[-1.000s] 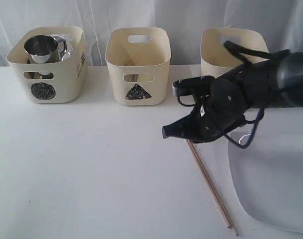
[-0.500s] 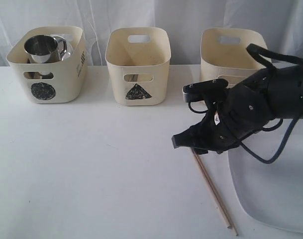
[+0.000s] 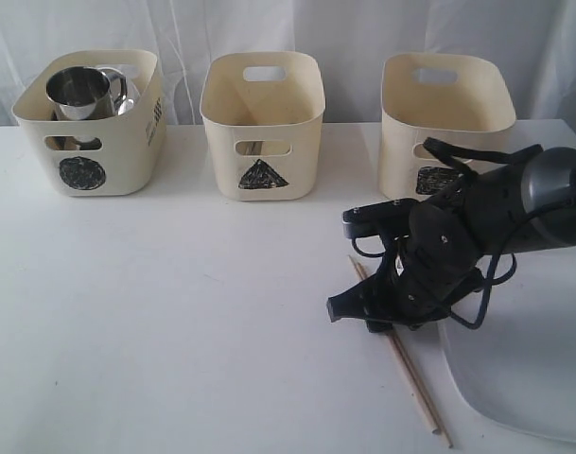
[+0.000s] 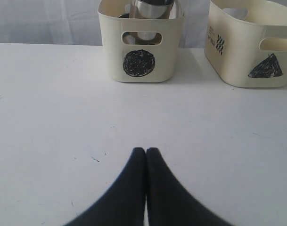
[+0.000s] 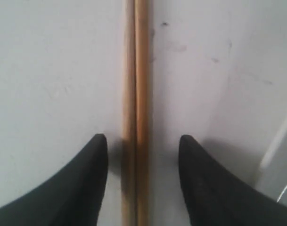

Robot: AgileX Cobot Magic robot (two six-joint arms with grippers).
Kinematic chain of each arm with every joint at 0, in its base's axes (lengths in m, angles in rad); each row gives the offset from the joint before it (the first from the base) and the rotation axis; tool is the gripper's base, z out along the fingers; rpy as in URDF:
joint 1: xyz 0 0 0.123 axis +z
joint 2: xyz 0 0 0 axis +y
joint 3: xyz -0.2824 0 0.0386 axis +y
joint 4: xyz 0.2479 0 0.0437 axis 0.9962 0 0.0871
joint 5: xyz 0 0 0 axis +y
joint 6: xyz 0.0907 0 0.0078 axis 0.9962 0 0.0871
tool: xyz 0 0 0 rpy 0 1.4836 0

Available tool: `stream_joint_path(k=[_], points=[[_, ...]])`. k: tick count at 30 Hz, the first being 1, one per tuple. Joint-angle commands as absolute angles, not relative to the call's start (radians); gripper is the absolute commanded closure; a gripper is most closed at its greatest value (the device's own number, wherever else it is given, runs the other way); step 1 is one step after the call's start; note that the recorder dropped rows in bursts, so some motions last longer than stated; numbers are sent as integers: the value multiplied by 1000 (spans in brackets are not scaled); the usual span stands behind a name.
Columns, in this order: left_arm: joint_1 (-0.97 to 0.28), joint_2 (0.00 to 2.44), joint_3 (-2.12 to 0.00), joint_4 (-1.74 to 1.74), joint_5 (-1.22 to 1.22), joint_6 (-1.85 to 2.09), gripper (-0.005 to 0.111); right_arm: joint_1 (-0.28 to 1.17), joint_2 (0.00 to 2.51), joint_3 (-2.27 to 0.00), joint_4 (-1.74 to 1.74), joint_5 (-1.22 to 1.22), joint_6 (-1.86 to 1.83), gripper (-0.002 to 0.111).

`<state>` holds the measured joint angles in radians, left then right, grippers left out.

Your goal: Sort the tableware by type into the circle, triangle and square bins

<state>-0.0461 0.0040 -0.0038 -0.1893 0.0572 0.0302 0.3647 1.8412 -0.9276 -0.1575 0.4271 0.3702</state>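
Observation:
A pair of wooden chopsticks (image 3: 415, 386) lies side by side on the white table, running from the middle toward the front edge. My right gripper (image 3: 357, 310) is down around their middle. In the right wrist view it (image 5: 143, 137) is open, one finger on each side of the chopsticks (image 5: 136, 70), not touching them. The circle bin (image 3: 117, 161) at the back left holds a steel mug (image 3: 79, 90). The triangle bin (image 3: 262, 118) and square bin (image 3: 444, 109) stand beside it. A large white plate (image 3: 524, 359) lies at the front right. My left gripper (image 4: 146, 149) is shut and empty.
The left wrist view looks across bare table to the circle bin (image 4: 141, 66) with a mug (image 4: 152, 7) in it and the triangle bin (image 4: 256, 52). My right arm's body and cables hang over the plate's far corner, in front of the square bin.
My right arm has come down and slightly nearer, from hovering above the table to low over the middle of the chopsticks. Nothing else has moved.

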Motion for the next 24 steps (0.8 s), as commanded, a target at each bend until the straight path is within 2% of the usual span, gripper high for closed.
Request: stream_joint_path(k=[1, 3, 9, 24], points=[[-43, 0, 0, -191, 53, 26, 107, 381, 1866, -921, -119, 447, 359, 65], [-43, 0, 0, -191, 53, 26, 107, 388, 1867, -919, -109, 450, 359, 71], [-43, 0, 0, -191, 53, 26, 107, 398, 1873, -919, -96, 438, 359, 108], [-43, 0, 0, -191, 53, 26, 107, 383, 1636, -963, -66, 265, 415, 108]])
